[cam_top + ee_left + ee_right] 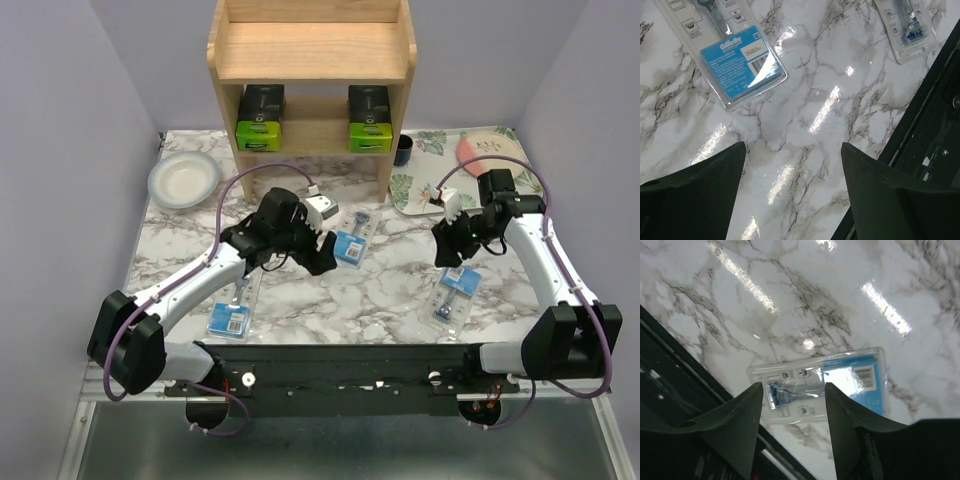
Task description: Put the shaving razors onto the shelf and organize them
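Left gripper wide apart (empty)

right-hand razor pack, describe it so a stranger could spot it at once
From the wooden shelf at the back, come forward to the marble table's near right side. A clear blister pack with a blue card lies flat there below the right end effector. It is the only pack right of the shelf.

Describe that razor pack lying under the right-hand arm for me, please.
The razor pack is a flat clear plastic blister, with a blue barcoded card at one end and a blue razor head at the other. It lies face up on the marble table near its front edge, under the open right gripper, which seems not to touch it.
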Robot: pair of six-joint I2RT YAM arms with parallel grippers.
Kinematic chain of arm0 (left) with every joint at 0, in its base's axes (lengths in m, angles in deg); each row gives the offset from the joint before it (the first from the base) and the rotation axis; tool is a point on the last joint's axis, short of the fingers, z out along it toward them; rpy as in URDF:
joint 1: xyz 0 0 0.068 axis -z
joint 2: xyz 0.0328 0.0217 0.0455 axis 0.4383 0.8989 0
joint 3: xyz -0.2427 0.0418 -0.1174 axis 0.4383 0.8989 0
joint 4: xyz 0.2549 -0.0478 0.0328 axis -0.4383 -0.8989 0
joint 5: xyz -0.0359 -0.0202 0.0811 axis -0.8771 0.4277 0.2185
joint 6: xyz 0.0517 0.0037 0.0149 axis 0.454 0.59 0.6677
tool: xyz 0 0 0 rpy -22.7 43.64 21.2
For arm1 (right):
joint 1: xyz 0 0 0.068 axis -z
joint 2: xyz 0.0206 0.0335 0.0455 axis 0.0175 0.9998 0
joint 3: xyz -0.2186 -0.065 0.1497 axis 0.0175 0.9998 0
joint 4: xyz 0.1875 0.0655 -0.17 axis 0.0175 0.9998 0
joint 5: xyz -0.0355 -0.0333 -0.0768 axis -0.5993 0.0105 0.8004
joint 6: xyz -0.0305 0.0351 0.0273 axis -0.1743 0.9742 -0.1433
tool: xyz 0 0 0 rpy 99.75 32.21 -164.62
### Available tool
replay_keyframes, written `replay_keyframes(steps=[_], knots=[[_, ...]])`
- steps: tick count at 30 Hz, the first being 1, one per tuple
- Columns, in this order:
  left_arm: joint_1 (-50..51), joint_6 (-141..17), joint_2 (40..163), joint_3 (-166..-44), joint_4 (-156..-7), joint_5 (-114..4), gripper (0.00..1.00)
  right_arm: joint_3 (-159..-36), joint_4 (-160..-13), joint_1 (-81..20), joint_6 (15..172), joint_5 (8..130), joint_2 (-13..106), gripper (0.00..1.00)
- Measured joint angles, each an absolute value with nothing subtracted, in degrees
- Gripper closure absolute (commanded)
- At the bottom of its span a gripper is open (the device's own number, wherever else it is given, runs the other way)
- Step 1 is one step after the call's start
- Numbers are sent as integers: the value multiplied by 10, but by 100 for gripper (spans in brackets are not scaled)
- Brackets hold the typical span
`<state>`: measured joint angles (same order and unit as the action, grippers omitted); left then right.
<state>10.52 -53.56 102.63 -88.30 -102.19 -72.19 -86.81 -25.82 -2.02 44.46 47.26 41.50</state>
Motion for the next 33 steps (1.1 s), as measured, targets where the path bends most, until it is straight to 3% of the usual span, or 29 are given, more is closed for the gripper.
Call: replay_keyframes(steps=[7, 10, 12, 16, 19, 20, 21, 33], knots=[[105, -555, 1001, -857, -1014, -682, 14, -851, -272, -22, 699, 506, 416, 38], [105, -562, 1001, -857, -1014, -671, 14, -851, -274, -24, 782, 531, 429, 34], [105, -567, 1001, -857, -1014, -669, 14, -853, -270, -25, 839, 540, 447, 26], [103, -578, 1010, -857, -1013, -664, 14, -826, -260, -47, 932, 568, 457, 25], [98, -585, 1036, -867, -1020, -659, 14, -775, -254, -63, 983, 592, 453, 31], [97, -587, 1045, -873, -1023, -659, 14, -753, -249, -64, 1002, 606, 455, 41], [96, -588, 1051, -877, -1026, -657, 14, -744, -245, -64, 1013, 614, 457, 44], [92, -628, 1092, -892, -1002, -655, 15, -743, -260, -34, 1066, 697, 517, 44]])
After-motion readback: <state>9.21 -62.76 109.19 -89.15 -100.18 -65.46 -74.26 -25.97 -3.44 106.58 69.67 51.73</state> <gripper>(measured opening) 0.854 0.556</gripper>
